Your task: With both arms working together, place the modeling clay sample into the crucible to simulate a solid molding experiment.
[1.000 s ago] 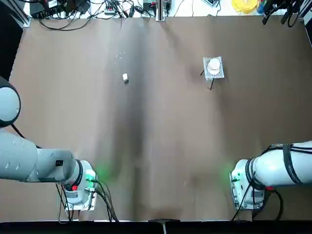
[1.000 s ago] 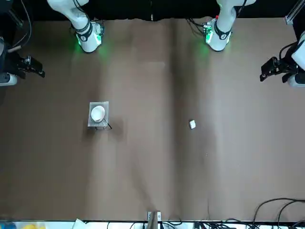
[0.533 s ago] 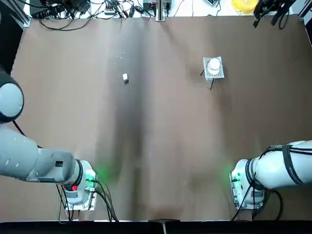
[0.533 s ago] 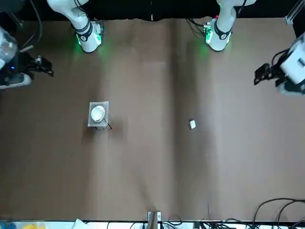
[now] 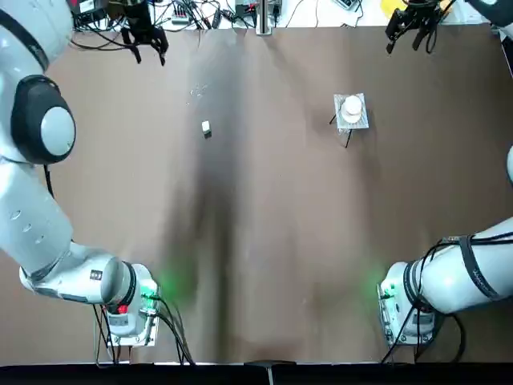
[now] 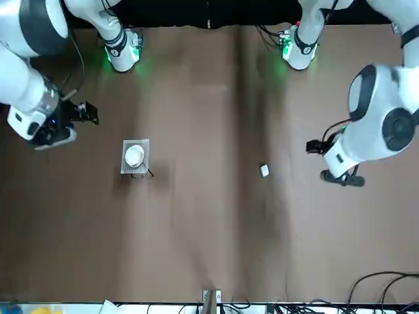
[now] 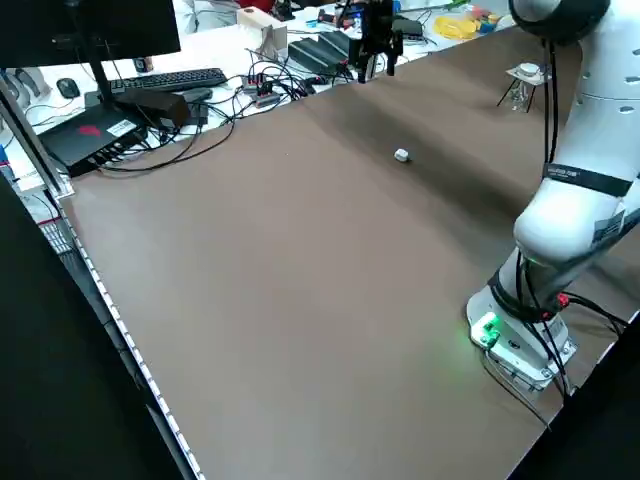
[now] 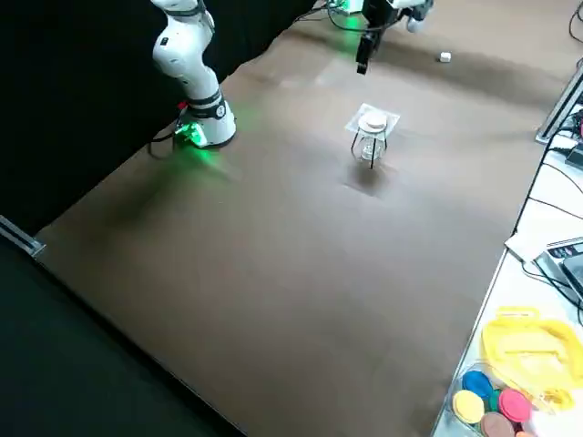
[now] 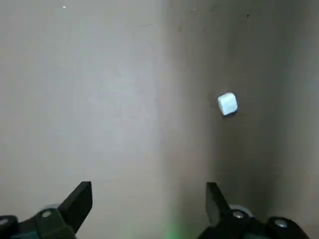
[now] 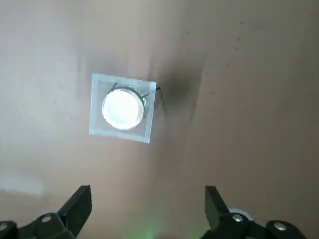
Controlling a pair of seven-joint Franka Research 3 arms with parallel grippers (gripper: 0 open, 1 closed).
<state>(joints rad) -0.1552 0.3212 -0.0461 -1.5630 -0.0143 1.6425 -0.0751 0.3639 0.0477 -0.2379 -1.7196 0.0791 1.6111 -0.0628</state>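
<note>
You see bare brown table (image 5: 264, 241) all around the modeling clay sample (image 5: 206, 127) at left-centre and, well apart, the crucible (image 5: 351, 107) on its square pad (image 5: 361, 120), while left gripper (image 5: 144, 40) and right gripper (image 5: 410, 26) hover wide open well short of the far, cable-cluttered edge.

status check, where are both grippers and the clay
Left gripper and right gripper open, empty, high over the table. Clay sample loose on the table. Crucible on its square pad, nothing blocking.
</note>
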